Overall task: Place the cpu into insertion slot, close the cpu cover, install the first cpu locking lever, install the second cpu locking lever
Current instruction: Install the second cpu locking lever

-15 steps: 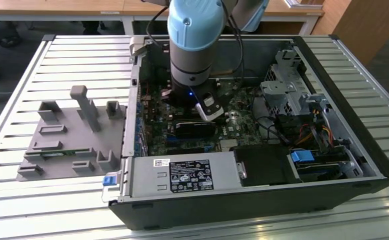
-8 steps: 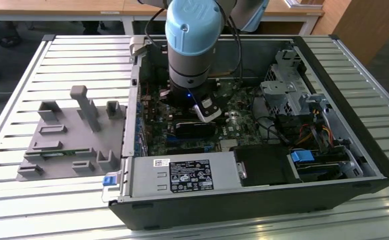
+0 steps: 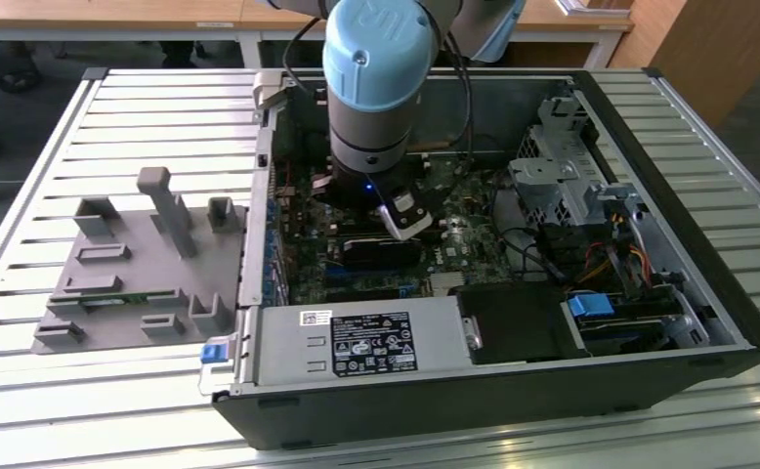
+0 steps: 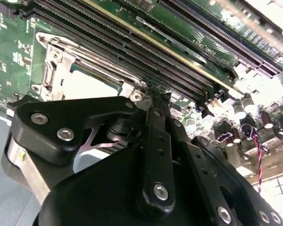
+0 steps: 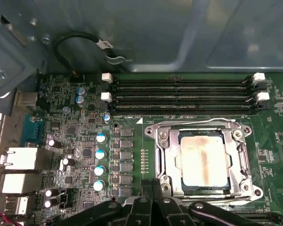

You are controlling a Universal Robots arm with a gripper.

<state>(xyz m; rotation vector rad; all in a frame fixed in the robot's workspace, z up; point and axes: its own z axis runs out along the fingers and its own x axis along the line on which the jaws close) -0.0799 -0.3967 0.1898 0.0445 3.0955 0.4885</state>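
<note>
The cpu [image 5: 201, 161], its silvery top stained tan, lies flat in the insertion slot [image 5: 153, 131] on the green motherboard. The cpu cover [image 5: 166, 155], a silvery metal frame, is folded down around the chip's edges. My gripper [image 5: 152, 184] is shut, its black fingertips together just off the socket's corner. In the second wrist view the gripper [image 4: 153, 92] ends right beside the cover [image 4: 56, 66] and the cpu [image 4: 87, 85]. In the exterior view the gripper [image 3: 403, 223] reaches down inside the open computer case. No locking lever sits between the fingers.
Several black memory slots [image 5: 179, 96] run alongside the socket, with blue-topped capacitors [image 5: 100, 155] and a looped black cable [image 5: 80, 42] nearby. The case walls, a power supply [image 3: 360, 344] and a drive cage [image 3: 556, 186] surround the board. A grey fixture [image 3: 146, 259] sits on the slatted table.
</note>
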